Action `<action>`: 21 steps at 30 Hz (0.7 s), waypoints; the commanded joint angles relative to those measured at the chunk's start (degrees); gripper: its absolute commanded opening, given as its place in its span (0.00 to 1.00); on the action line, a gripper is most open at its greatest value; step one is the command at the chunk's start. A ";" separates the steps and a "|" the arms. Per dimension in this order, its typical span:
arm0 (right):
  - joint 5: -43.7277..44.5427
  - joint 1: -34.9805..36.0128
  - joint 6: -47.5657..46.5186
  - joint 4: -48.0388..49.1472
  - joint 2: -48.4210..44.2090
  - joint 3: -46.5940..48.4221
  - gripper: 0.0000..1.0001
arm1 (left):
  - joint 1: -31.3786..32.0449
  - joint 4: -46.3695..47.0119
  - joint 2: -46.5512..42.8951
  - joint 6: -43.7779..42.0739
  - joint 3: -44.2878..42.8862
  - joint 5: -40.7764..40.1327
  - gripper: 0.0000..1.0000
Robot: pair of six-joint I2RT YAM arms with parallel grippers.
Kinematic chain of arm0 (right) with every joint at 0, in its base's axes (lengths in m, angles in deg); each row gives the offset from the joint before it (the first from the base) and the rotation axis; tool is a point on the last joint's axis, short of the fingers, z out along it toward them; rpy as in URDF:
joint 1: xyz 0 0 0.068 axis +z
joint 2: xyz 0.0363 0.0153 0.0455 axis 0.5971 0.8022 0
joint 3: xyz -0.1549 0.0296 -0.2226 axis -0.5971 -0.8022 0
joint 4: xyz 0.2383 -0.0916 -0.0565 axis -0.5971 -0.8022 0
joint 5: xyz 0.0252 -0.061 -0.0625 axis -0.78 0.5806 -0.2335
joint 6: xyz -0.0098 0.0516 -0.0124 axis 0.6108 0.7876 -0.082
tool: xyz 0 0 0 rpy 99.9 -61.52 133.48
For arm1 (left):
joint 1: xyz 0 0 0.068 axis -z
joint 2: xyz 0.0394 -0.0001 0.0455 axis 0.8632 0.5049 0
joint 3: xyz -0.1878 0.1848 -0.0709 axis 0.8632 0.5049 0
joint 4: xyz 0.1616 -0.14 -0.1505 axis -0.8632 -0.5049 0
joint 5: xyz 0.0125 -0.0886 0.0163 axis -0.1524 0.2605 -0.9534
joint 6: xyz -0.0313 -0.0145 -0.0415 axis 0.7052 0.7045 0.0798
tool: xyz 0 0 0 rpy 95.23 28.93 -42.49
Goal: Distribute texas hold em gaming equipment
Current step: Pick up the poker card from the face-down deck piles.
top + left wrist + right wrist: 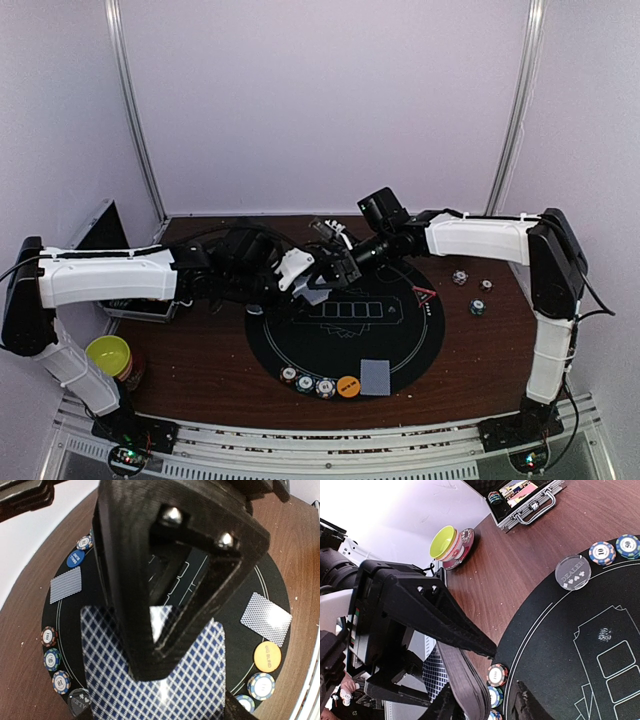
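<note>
My left gripper [316, 287] is shut on a deck of blue-diamond-backed cards [150, 680] above the black round mat [400, 345]. My right gripper [342, 268] meets it from the right. Its jaws straddle the deck [465, 685], one finger [175, 580] lying on the top card, the other apart. Single cards [66, 585] [265, 617] lie face down on the mat, one at the near edge [375, 377]. Striped chips [305, 382] and an orange button [348, 386] sit beside it. A blue button [76, 559], a red triangle marker [424, 295] and a clear dealer button [573, 572] also show.
An open metal case [110, 245] stands at the left, with the yellow-green bowl [108, 355] near the front left. Three loose chips [478, 307] lie on the brown table right of the mat. More chips [52, 659] line the mat's rim.
</note>
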 commanded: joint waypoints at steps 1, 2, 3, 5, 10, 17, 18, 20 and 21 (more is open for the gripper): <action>3.91 -2.20 -1.49 -2.16 -0.48 -1.38 0.35 | 0.53 4.52 -2.07 -0.49 -0.61 0.86 0.59; 3.71 -2.39 -1.50 -2.18 -0.57 -1.46 0.35 | 0.53 4.52 -2.03 -0.47 -0.61 0.86 0.59; 3.20 -2.50 -1.54 -2.17 -0.66 -1.47 0.34 | 0.53 4.52 -1.97 -0.49 -0.61 0.82 0.59; 2.02 -2.52 -1.77 -2.45 -0.89 -1.39 0.33 | 0.53 4.52 -1.98 -0.54 -0.61 0.81 0.59; -1.24 -2.52 -2.81 -4.23 -1.87 -0.86 0.32 | 0.53 4.53 -1.96 -0.57 -0.61 0.58 0.59; -1.08 -2.87 -3.78 -5.14 -4.00 -1.70 0.23 | 0.53 4.55 -1.81 -0.58 -0.61 0.53 0.60; -1.26 -2.94 -3.73 -5.27 -3.94 -1.73 0.21 | 0.53 4.53 -1.79 -0.53 -0.61 0.53 0.60; -1.82 -3.03 -3.79 -5.58 -3.88 -1.71 0.17 | 0.53 4.52 -1.79 -0.65 -0.61 0.49 0.60; -2.08 -3.05 -3.90 -5.72 -3.92 -1.65 0.15 | 0.53 4.52 -1.79 -0.67 -0.59 0.41 0.60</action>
